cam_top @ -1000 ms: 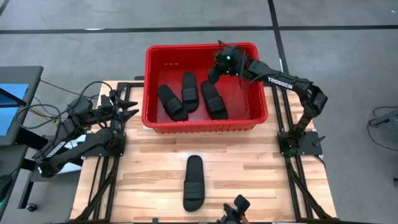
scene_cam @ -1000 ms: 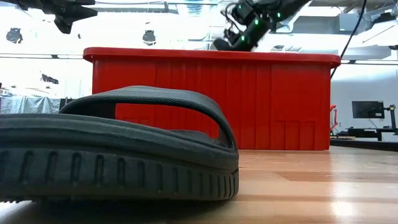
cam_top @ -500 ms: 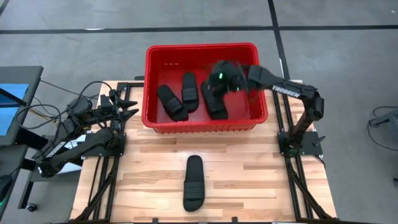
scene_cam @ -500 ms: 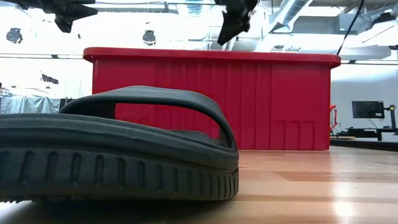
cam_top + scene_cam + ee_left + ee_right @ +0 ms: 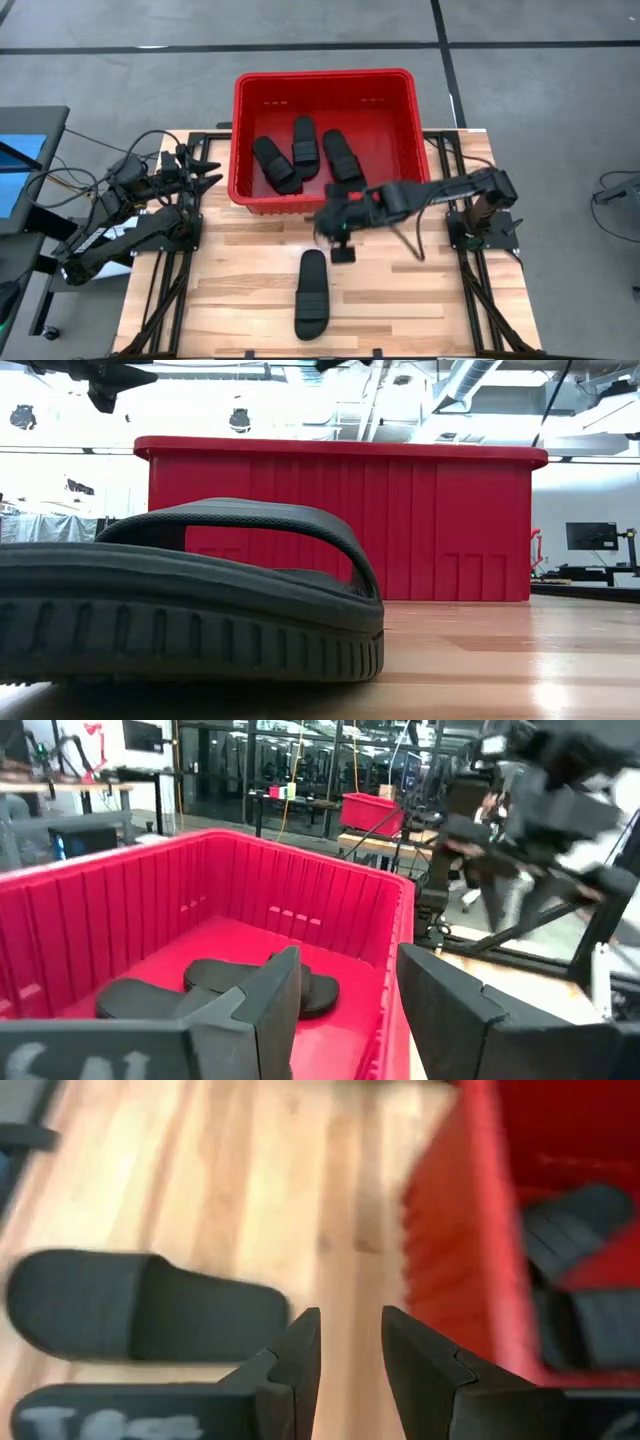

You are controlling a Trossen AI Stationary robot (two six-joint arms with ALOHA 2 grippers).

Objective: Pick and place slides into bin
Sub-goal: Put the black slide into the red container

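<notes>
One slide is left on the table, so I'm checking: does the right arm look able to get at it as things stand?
Probably yes. The right gripper hangs open and empty just beyond the last slide, with only bare table between them; the bin sits behind it.

Grey concrete floor (image 5: 120,70) with dark tape lines around the light wood surface (image 5: 400,290), bright ceiling ducts (image 5: 470,375) and a monitor (image 5: 590,536) behind.

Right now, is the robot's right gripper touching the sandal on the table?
Apart. In the right wrist view, bare wood shows between the right gripper and the sandal; the high view also shows the gripper short of it, holding nothing.
</notes>
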